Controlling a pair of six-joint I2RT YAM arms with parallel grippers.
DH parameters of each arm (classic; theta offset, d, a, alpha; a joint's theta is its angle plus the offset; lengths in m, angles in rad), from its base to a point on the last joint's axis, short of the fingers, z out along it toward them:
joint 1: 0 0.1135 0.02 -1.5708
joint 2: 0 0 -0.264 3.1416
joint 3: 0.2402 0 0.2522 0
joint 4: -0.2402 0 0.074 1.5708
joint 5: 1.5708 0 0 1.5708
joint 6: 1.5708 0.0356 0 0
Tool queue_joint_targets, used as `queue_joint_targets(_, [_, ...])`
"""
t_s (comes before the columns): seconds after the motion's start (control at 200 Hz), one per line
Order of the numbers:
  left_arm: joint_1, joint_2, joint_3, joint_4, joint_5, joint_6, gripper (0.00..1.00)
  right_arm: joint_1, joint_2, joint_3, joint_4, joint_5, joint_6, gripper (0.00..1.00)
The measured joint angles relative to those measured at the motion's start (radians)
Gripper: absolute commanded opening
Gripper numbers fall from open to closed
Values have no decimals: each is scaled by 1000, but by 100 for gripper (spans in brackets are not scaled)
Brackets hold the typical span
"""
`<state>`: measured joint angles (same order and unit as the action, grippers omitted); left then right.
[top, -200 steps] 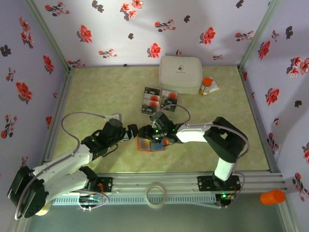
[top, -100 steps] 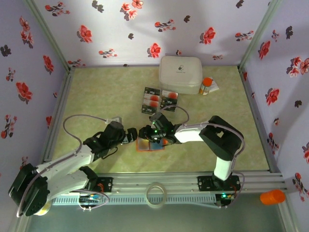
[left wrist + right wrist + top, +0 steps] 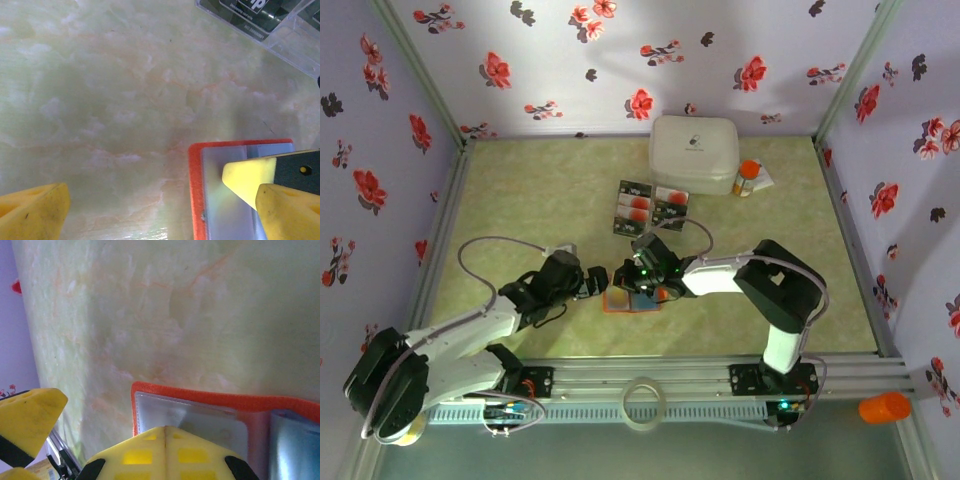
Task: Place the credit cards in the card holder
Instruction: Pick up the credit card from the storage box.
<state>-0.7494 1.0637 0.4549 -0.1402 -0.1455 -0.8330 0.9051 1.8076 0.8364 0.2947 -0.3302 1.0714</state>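
- Left gripper point(image 3: 597, 281): jaws wide apart, nothing between them, low over the marbled green table point(image 3: 530, 190). One finger hangs at the card holder's left edge, the other out over bare table.
- Right gripper point(image 3: 165, 440): yellow fingers point(image 3: 135, 457) pressed flat together, tips down on the holder's clear pocket (whether they pinch any of it, cannot tell).
- Card holder point(image 3: 620, 301): bright orange, lying open and flat near the front of the table, between the two grippers and under both.
- Credit cards point(image 3: 650, 206): black and white with red blotches, grouped side by side farther back, apart from the holder and just in front of the white box point(image 3: 694, 152).
- Orange-capped bottle point(image 3: 748, 178) stands beside the box's right end.
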Motion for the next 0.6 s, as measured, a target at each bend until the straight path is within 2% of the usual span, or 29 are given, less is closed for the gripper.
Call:
queue_joint_targets(0.35, [-6, 57, -29, 21, 16, -4, 93, -2, 40, -7, 39, 1, 14, 0])
queue_joint_targets(0.6, [-61, 108, -30, 28, 13, -4, 87, -2, 40, -7, 42, 1, 14, 0])
